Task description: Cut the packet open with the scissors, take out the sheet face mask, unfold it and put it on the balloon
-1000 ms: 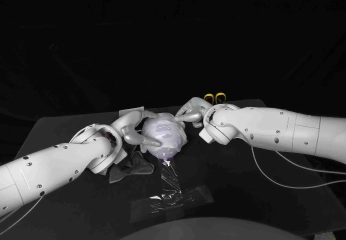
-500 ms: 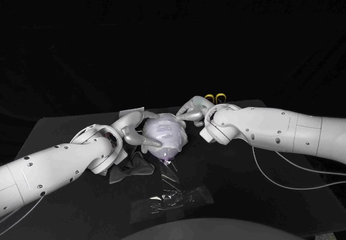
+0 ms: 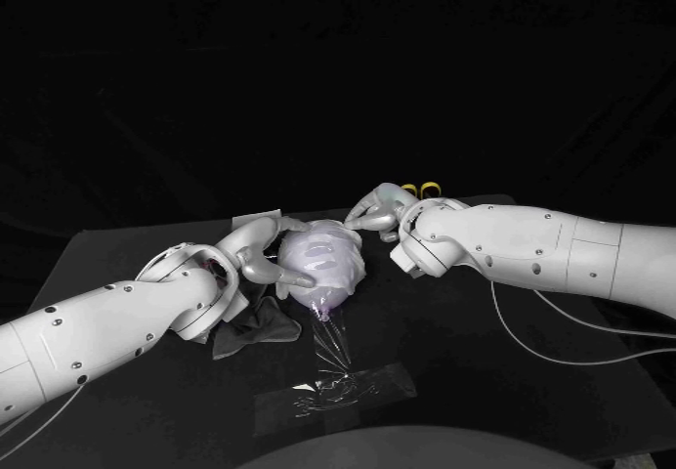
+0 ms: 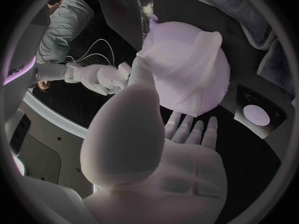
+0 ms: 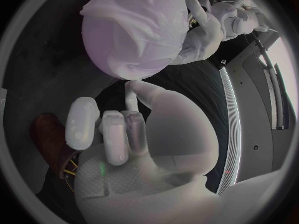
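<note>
Cupping the balloon (image 3: 325, 301) from its left side, the left hand (image 3: 262, 256) has its fingers spread round it, and in the left wrist view the thumb runs right up against the pale surface with the other fingers straight and spread by its edge, so it's clearly got hold of it. The sheet mask (image 3: 319, 256) is draped over the balloon, eye slits facing up, and the whole thing sits about mid-worktop (image 3: 479, 401) between the two hands. The right hand (image 3: 378, 209) is at the balloon's far right edge. From its own wrist camera most of its fingers are curled in toward the palm with nothing in them, and a finger is stuck out toward the balloon. Honestly can't tell if that tip is touching the mask or just shy of it. Compared with a second ago, the right hand has crept a bit up and away along the balloon's far side, and its forearm has come along with it. The left hand and the balloon look like they haven't budged. The scissors (image 3: 420, 188) with yellow handles are standing in a brown holder just behind the right hand, a dark cloth (image 3: 257, 328) is bunched under the left wrist, and some crinkly clear film (image 3: 338, 386) lies on the near part of the worktop, below the balloon's knot.
</note>
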